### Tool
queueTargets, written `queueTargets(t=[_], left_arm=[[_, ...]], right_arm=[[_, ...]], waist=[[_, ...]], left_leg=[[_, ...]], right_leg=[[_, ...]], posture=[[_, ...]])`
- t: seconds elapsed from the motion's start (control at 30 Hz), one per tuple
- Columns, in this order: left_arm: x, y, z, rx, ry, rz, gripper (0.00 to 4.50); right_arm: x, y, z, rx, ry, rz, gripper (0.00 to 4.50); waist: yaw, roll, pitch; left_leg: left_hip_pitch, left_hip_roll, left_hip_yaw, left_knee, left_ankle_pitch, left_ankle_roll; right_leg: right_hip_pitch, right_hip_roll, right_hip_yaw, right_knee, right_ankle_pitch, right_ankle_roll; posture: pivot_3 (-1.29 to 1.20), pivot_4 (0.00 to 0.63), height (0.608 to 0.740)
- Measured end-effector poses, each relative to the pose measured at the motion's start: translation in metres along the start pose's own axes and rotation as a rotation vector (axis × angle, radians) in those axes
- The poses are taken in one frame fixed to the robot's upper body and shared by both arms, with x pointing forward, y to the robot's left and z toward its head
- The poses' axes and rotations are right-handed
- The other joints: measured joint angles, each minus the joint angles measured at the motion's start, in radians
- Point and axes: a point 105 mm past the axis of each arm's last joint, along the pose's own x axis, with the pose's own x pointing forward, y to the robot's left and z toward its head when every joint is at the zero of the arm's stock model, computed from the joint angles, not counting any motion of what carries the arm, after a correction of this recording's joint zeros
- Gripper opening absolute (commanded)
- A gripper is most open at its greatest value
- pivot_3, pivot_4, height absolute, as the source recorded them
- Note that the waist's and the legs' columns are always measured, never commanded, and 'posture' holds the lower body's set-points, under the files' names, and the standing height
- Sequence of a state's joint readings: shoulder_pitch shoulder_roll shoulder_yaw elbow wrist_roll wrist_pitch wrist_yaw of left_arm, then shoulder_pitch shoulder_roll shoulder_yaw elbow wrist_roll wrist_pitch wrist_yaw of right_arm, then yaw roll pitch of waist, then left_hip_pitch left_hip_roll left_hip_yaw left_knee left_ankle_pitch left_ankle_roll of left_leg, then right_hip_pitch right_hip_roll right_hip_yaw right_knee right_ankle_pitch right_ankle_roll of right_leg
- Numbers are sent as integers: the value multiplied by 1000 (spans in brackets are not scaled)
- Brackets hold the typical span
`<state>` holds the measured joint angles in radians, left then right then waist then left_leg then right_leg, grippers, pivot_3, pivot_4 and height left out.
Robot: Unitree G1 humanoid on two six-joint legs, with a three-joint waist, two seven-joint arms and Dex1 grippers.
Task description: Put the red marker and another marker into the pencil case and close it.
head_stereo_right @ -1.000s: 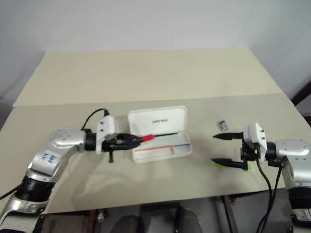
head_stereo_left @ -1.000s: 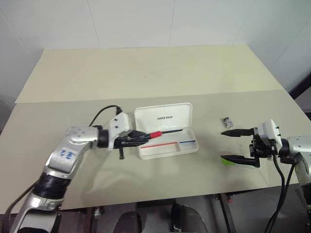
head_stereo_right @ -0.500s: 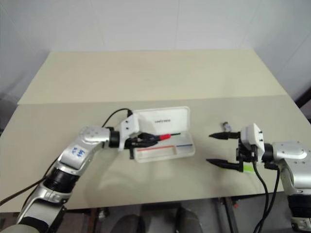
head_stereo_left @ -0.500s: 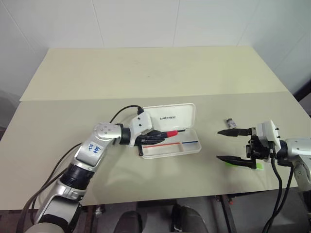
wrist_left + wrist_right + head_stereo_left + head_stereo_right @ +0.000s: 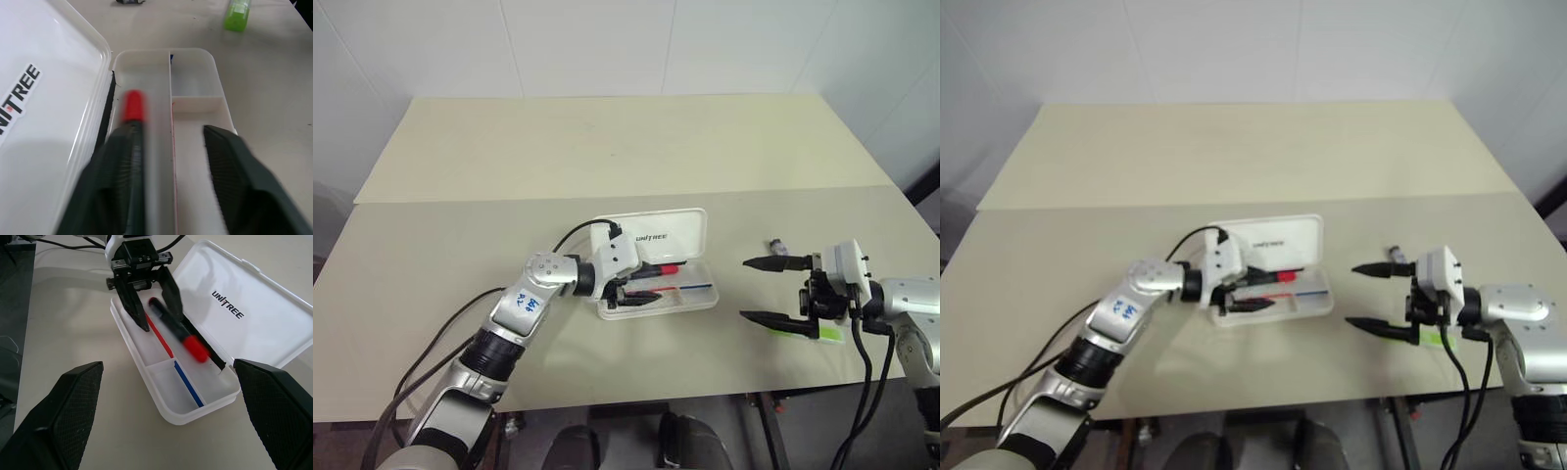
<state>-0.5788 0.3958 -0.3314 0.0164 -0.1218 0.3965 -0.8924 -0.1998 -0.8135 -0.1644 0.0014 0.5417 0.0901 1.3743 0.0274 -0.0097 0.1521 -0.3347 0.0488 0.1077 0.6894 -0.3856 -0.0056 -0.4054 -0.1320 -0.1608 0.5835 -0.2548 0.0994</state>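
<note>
The white pencil case (image 5: 690, 297) lies open at the table's middle, its lid (image 5: 656, 235) folded back. My left gripper (image 5: 651, 281) is over the tray with its fingers open. The red marker (image 5: 668, 266) shows blurred in the long compartment by the hinge, beside one finger (image 5: 122, 166) and not pinched; its red cap (image 5: 133, 105) points away from the gripper. The lime-green marker (image 5: 815, 333) lies on the table at the right, just beside the lower finger of my right gripper (image 5: 744, 289), which is wide open and holds nothing.
A small dark and silver object (image 5: 776, 246) lies on the table just behind my right gripper's upper finger. A seam crosses the beige table (image 5: 607, 147) behind the case. The table's front edge runs close below both grippers.
My left gripper carried the red marker rightward over the case's tray, then opened. The marker has left the grip and sits blurred in the tray. The right gripper barely moved.
</note>
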Motion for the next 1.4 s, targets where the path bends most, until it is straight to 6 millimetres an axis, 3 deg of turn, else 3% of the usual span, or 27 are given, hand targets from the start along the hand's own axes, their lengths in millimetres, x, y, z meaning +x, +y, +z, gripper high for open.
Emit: queueTargets(t=[0.1,0.33,0.57,0.73,1.0,1.13,1.4], left_arm=[[0,-1,1,3,-4,-7,4486],[-3,-19,19,22,-91,-92,4486],[-29,-26,28,28,-184,-81,4486],[-64,-35,32,52,-280,-63,4486],[-110,-30,44,113,-311,-12,4486],[-120,-30,49,124,-319,-2,4486],[-118,-36,44,75,-324,-26,4486]], right_arm=[[0,1,-2,8,2,-2,4500],[3,0,-1,13,-16,-12,4500],[-2,-12,0,31,-36,-79,4500],[-35,-31,-7,51,63,-183,4500],[-79,-46,-28,110,244,-301,4500],[-101,-37,-36,138,310,-317,4500],[-101,3,-39,228,351,-182,4500]], waist=[[0,0,0],[-1,0,0],[-1,0,0],[-3,1,0],[-2,1,1],[-3,2,0],[-2,2,1]], left_leg=[[0,0,0,0,0,0],[0,0,-1,1,0,0],[0,0,-3,2,0,0],[0,0,-3,2,0,0],[1,0,-5,3,0,0],[1,0,-5,2,0,0],[2,0,-6,2,0,0]], right_leg=[[0,0,0,0,0,0],[1,0,0,0,0,0],[3,0,0,0,0,0],[3,-1,0,0,0,0],[6,-1,0,-1,0,0],[6,0,-1,-2,0,0],[8,0,0,-3,0,0]], posture=[[0,150,740],[0,150,740],[0,150,740],[0,150,740],[0,150,740],[0,150,740],[0,150,740]])
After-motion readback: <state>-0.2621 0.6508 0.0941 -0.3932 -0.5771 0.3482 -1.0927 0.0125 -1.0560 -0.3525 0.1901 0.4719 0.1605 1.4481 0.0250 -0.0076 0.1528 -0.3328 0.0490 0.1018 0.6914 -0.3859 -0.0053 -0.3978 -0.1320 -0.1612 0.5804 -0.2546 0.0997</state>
